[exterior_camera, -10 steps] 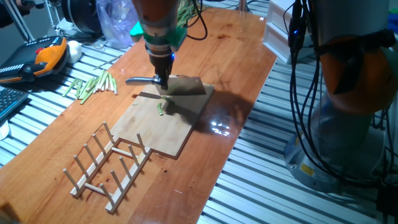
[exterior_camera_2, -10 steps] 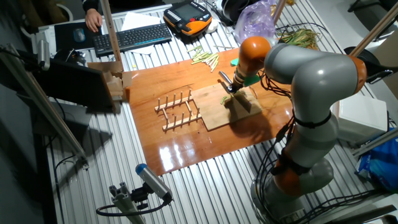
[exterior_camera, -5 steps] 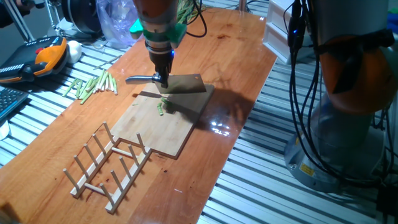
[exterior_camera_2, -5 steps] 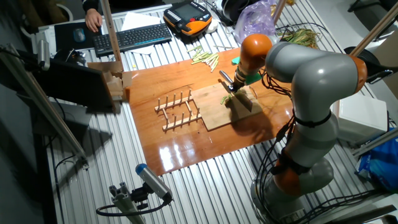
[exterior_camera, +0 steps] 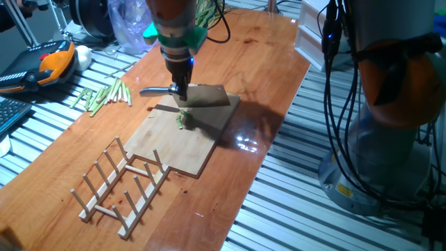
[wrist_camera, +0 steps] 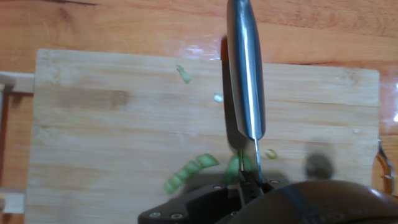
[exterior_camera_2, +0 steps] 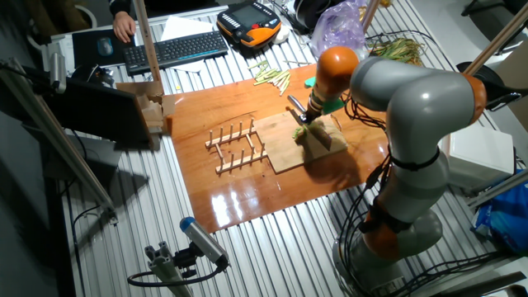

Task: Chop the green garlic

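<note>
Gripper (exterior_camera: 180, 90) jaws clamp a steel knife (wrist_camera: 245, 74) over curled green garlic (wrist_camera: 189, 172) bits on the pale wooden board (wrist_camera: 112, 143); a wooden rack (exterior_camera: 122, 185) sits nearby.

From my hand view, the steel knife handle (wrist_camera: 244, 74) runs off the top edge; jaws hidden behind the dark housing; bright-green garlic bits (wrist_camera: 190, 172) partly covered.

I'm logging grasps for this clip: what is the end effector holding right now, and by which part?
The end effector holds a cleaver, gripped where the handle meets the blade; the handle's free end sticks out to the side, above the green garlic on the cutting board.
</note>
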Controlling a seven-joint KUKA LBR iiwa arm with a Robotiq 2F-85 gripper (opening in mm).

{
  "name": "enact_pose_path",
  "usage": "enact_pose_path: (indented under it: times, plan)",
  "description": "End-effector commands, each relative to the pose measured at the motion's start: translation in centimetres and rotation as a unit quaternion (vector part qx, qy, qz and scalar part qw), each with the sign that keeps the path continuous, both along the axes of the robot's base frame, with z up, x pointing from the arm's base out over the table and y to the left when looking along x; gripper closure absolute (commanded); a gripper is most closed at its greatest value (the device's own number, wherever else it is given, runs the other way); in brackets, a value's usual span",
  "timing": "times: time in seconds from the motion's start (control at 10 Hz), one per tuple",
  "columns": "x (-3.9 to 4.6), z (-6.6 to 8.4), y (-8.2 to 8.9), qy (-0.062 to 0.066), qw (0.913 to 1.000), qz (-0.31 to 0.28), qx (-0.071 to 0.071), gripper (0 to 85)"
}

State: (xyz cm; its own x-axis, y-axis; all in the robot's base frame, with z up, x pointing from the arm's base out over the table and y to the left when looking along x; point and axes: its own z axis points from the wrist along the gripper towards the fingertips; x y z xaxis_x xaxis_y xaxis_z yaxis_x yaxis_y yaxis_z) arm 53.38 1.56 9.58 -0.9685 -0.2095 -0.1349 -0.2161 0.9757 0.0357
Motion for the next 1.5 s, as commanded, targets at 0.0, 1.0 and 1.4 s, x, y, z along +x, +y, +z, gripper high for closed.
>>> enact_pose_path:
  times: [0.0,1.0,1.4]
  plan:
    - [0.19,0.5,0.5,0.019,0.9978,0.043,0.047,85.0]
    - [1.18,3.7,1.4,0.026,0.9928,0.115,-0.020,85.0]
    - [1.83,4.9,1.0,0.025,0.9944,0.102,-0.015,85.0]
